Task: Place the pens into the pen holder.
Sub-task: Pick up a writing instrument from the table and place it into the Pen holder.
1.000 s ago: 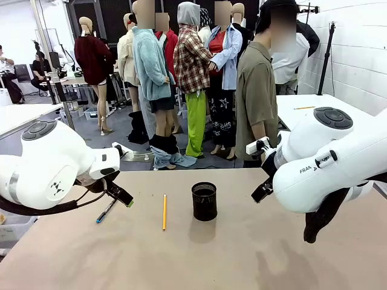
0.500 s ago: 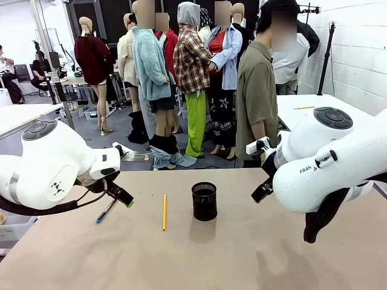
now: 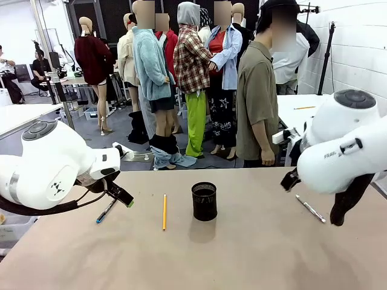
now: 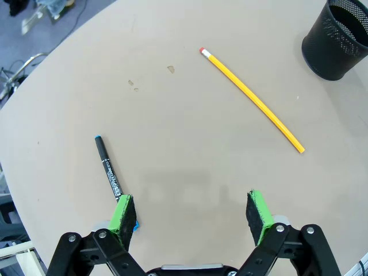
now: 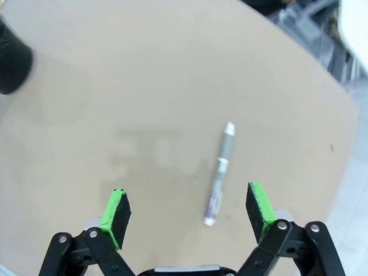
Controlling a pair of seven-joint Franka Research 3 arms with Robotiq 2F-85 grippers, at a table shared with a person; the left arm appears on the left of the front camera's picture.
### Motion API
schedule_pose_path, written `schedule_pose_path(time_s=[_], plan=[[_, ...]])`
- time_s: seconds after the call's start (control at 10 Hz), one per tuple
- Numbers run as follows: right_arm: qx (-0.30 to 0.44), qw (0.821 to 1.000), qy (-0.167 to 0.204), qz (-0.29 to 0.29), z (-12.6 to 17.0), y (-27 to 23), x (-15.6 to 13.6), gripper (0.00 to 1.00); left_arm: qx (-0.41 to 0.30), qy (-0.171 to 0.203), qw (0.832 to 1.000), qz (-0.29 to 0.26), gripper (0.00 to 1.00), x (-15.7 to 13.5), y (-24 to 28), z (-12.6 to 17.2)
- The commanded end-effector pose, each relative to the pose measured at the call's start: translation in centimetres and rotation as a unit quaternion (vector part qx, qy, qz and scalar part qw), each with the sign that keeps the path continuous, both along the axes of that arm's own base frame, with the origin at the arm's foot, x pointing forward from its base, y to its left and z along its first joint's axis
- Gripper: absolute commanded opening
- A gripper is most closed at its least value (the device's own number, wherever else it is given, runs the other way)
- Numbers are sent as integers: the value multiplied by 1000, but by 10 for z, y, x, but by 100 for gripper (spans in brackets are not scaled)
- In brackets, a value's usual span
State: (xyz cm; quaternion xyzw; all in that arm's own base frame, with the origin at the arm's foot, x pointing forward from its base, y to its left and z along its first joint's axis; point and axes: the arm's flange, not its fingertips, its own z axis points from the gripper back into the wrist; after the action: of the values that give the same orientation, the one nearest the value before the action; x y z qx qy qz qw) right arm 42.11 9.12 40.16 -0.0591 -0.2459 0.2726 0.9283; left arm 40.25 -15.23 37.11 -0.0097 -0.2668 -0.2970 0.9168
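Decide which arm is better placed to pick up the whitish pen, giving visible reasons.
Right: the right tool, open, hovers over the whitish pen; the left tool is across the table, beside the dark blue pen.

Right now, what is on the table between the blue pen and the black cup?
The yellow pencil lies flat between the blue pen and the black cup, touching neither; the front view shows it.

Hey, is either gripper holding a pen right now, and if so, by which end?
Nothing is held. The left gripper and right gripper both hang open; the dark pen, yellow pencil and white pen lie loose on the table.
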Motion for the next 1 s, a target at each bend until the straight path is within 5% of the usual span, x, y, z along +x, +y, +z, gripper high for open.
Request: schedule_pose_path(time_s=[0.0,0.4,0.9], plan=[[-13,998,65,-18,-1,11,32,100,-1,0,1000,1,100,0,1,0],[-48,983,172,-36,-37,-16,90,100,-1,0,1000,1,100,0,1,0],[-35,971,235,-39,-87,-39,118,100,-1,0,1000,1,100,0,1,0]])
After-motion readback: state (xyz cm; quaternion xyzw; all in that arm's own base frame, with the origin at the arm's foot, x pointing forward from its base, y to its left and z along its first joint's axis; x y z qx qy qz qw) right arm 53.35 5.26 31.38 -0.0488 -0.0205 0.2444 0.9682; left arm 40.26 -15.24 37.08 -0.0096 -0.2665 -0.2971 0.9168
